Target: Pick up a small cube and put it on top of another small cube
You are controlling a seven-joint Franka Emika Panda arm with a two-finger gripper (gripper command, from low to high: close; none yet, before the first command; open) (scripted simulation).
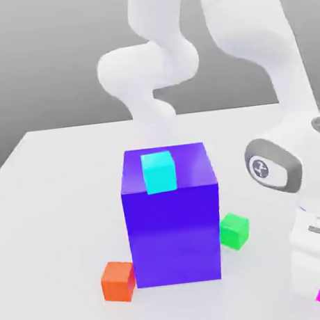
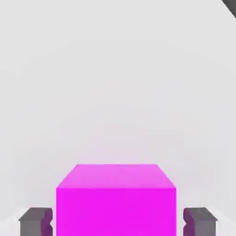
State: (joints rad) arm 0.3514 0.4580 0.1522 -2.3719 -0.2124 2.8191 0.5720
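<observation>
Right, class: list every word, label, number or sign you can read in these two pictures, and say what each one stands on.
No readable words, numbers or brand names.
One sign: a small round emblem on the grey cap of the arm's joint, too small to make out.
Magenta cube, cyan cube, green cube, orange cube and big purple-blue block: plain faces, no markings.

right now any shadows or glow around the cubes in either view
Exterior view: soft, faint shadows under the orange cube and green cube. Hand view: a pale pink tint on the table just beyond the magenta cube.
</observation>
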